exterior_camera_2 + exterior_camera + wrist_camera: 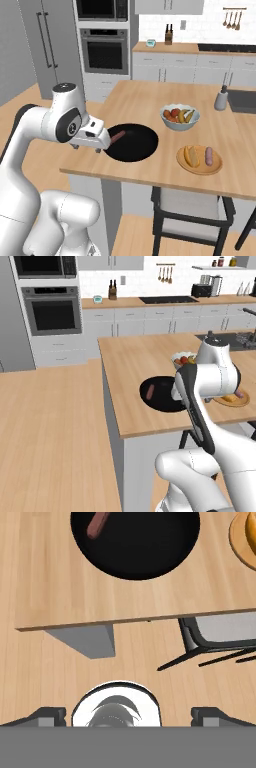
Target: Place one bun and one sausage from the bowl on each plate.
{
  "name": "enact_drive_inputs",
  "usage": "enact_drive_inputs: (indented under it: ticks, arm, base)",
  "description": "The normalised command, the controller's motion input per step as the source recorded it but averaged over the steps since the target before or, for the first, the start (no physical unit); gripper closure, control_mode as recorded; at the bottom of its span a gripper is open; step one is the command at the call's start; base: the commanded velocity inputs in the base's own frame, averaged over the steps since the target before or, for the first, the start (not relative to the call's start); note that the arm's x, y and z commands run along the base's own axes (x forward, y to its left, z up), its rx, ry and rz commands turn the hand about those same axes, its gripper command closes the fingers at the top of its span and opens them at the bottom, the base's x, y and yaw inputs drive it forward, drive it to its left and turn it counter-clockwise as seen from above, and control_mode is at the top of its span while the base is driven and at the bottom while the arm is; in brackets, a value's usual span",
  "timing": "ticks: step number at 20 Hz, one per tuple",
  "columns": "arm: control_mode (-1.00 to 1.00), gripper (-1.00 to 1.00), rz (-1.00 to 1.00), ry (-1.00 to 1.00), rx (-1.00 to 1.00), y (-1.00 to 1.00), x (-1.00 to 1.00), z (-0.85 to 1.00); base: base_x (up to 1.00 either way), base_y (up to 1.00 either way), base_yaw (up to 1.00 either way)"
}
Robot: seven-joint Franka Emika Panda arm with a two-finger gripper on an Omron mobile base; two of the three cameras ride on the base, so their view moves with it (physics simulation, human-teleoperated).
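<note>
The black bowl (132,142) sits in the middle of the right base view, on the wooden bench (150,107), close to its near edge. One sausage (116,136) lies in the bowl at its left side. To the right of the bowl is the tan plate (199,160), with a bun (190,155) and a sausage (209,156) on it. Above the plate is a white bowl of fruit (179,117).

My arm (45,125) bends up at the left of that view, and my hand reaches right, to the left rim of the black bowl. In the hand view the bowl is at the top, and my two dark fingertips (47,716) sit far apart at the bottom corners. My jaws are wide open and hold nothing.
</note>
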Motion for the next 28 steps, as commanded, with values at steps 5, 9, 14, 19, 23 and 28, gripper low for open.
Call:
enact_drive_inputs:
  ticks: [5,9,14,19,23,28]
  arm:
    - [1.00,-1.00,0.00,0.00,0.00,0.00,0.00,0.00]
    - [-1.00,-1.00,0.00,0.00,0.00,0.00,0.51,-0.24]
    - [-1.00,-1.00,0.00,0.00,0.01,0.00,0.87,-0.29]
    - [-1.00,-1.00,0.00,0.00,0.00,0.00,0.88,-0.32]
    - [-1.00,-1.00,0.00,0.00,0.00,0.00,0.66,-0.35]
    - [-1.00,-1.00,0.00,0.00,0.00,0.01,0.54,-0.35]
  base:
    - [0.37,-0.01,0.00]
    - [0.00,0.00,0.00]
    - [0.00,0.00,0.00]
    - [0.00,0.00,0.00]
    - [0.00,0.00,0.00]
    - [0.00,0.00,0.00]
